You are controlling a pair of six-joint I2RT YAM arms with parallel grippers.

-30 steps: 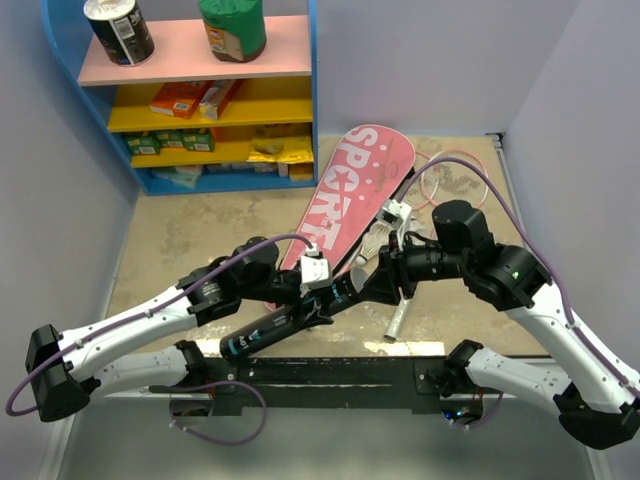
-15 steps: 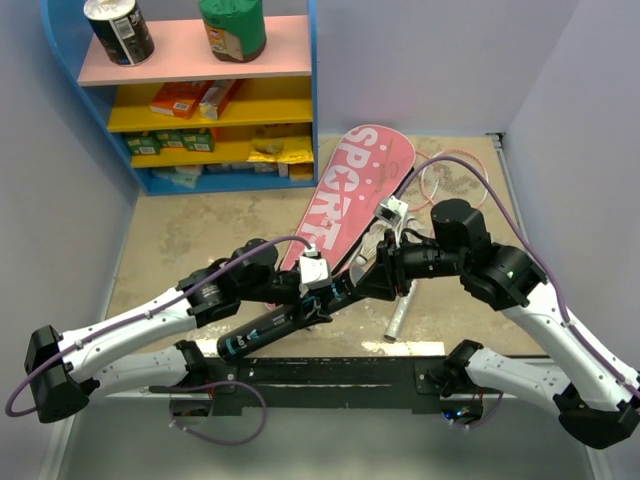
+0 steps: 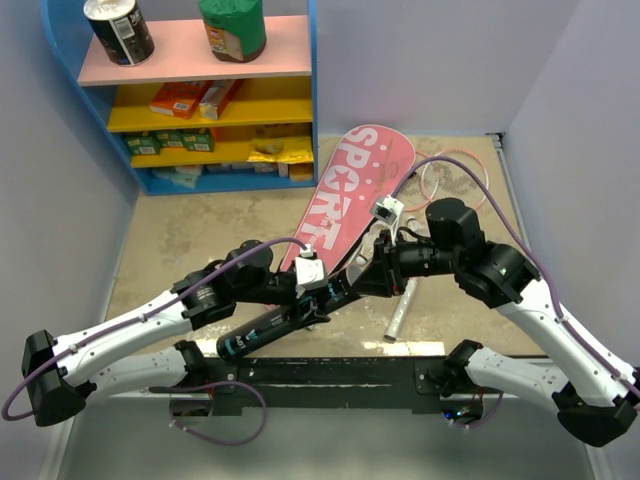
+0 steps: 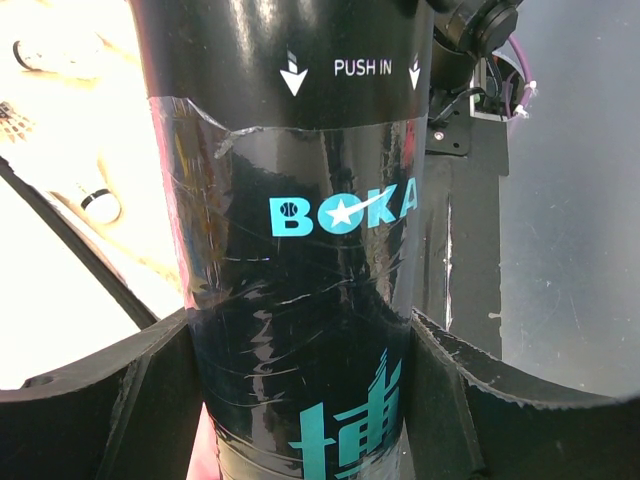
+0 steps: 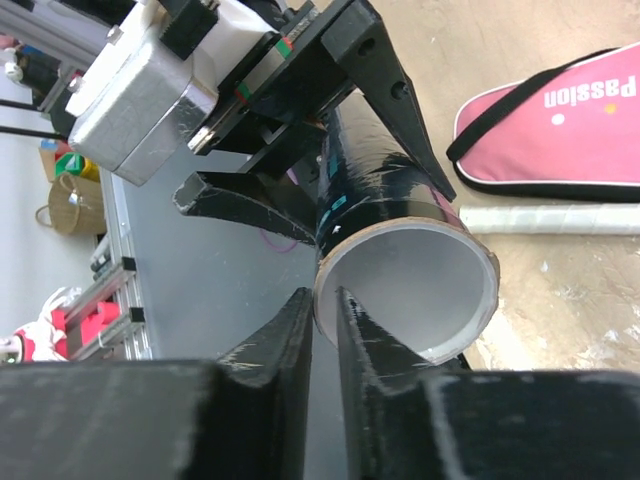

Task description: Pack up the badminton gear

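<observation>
Top: long black tube (image 3: 275, 328) slants between both arms, with the flat pink cover (image 3: 350, 195) behind it.
Left wrist: glossy wrap, teal lettering. The left gripper (image 4: 300, 320) clamps the tube's body.
Right wrist: round cardboard mouth, pale inside. The right gripper (image 5: 322, 300) pinches its rim, and a white racket handle (image 5: 550, 218) lies beside.

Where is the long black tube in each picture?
Top external: black tube slants across the lower middle.
Left wrist: the tube fills the middle, upright, clamped between the jaws.
Right wrist: its open end faces us, centre.
Shared landmark: pink cover, in the top and right wrist views.
</observation>
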